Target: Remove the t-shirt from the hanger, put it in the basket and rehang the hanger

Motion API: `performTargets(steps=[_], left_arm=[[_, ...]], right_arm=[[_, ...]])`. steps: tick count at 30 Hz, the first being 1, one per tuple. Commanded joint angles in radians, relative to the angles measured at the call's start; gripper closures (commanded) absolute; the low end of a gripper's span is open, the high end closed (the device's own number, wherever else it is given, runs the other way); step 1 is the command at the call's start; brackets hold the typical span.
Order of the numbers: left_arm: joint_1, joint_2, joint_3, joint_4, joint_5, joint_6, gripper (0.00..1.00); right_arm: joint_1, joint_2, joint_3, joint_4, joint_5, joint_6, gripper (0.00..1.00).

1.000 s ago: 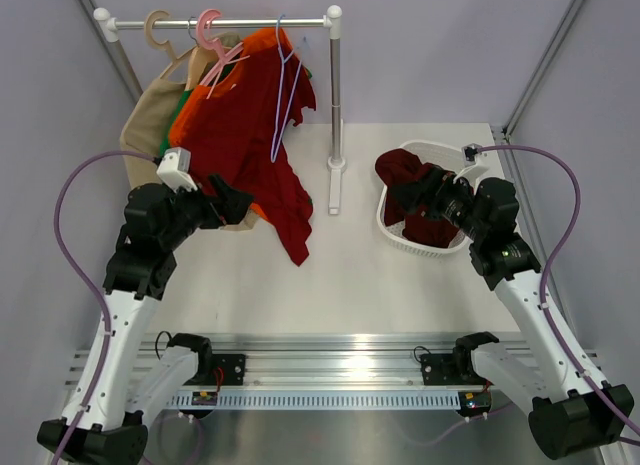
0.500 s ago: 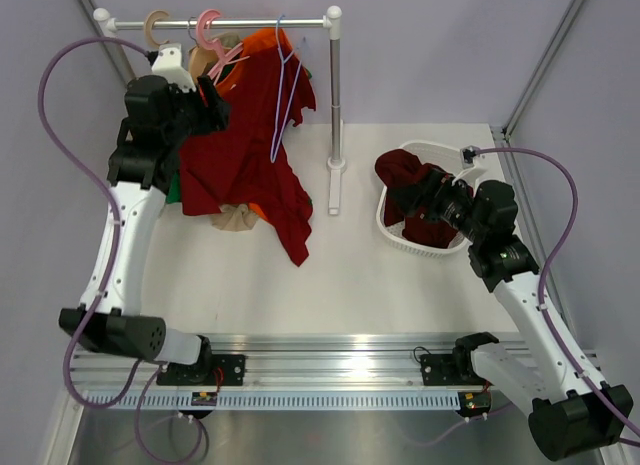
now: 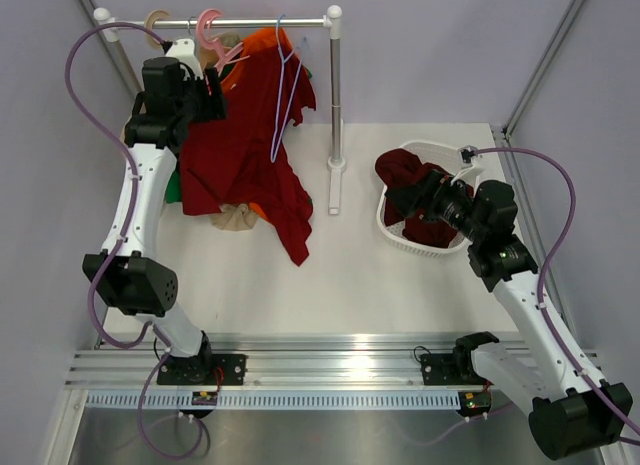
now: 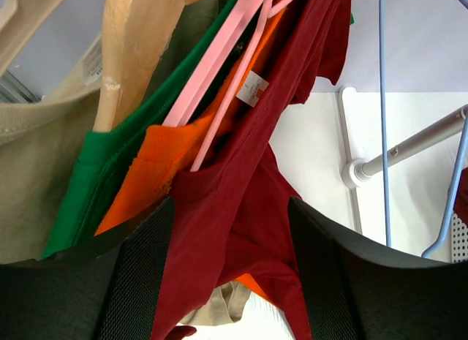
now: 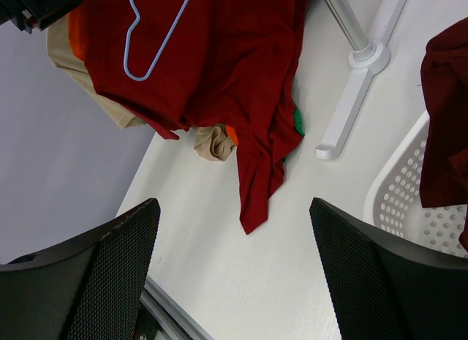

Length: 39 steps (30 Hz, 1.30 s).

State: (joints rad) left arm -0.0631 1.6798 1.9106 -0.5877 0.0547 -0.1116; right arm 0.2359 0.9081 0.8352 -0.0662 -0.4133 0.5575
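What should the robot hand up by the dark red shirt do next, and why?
Probably close its fingers on the cloth near the neck, then tug it gently down and sideways, off the hanger's arm. The left gripper hasn't gripped the t-shirt yet, its fingers still apart near the neck, and the thin pale pink hanger pokes into that neck, so the shirt is not off yet.

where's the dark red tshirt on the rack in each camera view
Top external: the t-shirt hangs at upper left, its tail trailing toward the centre.
Left wrist: it fills the middle, running from top right down between the left fingers.
Right wrist: it spreads across the top, left of centre.
Shared landmark: the rack's white foot, just right of the shirt in all three views.
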Motion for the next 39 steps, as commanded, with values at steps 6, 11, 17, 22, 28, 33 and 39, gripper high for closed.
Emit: performTargets(steps=[6, 11, 17, 22, 28, 33, 39], left_arm=[[0.002, 0.038, 0.068, 0.035, -0.089, 0.081, 0.33], [0.000, 0.069, 0.058, 0.035, -0.006, 0.070, 0.34], [0.000, 0.072, 0.031, 0.037, 0.028, 0.053, 0.39], [0.000, 0.057, 0.012, 0.040, 0.066, 0.033, 0.55], [0.000, -0.014, -0.048, 0.097, 0.083, 0.001, 0.99], [0.000, -0.035, -0.047, 0.108, 0.088, 0.000, 1.00], [-0.012, -0.084, -0.030, 0.135, 0.131, -0.030, 1.00]], right_arm=[[0.009, 0.003, -0.002, 0.054, -0.027, 0.005, 0.09], [0.011, 0.008, -0.004, 0.054, -0.030, 0.009, 0.09], [0.011, 0.011, -0.004, 0.055, -0.035, 0.012, 0.09], [0.013, 0.015, -0.005, 0.054, -0.041, 0.016, 0.10], [0.022, 0.031, 0.001, 0.091, -0.047, 0.019, 0.10], [0.031, 0.031, 0.012, 0.088, -0.051, 0.022, 0.10], [0.036, 0.029, 0.015, 0.083, -0.047, 0.022, 0.10]])
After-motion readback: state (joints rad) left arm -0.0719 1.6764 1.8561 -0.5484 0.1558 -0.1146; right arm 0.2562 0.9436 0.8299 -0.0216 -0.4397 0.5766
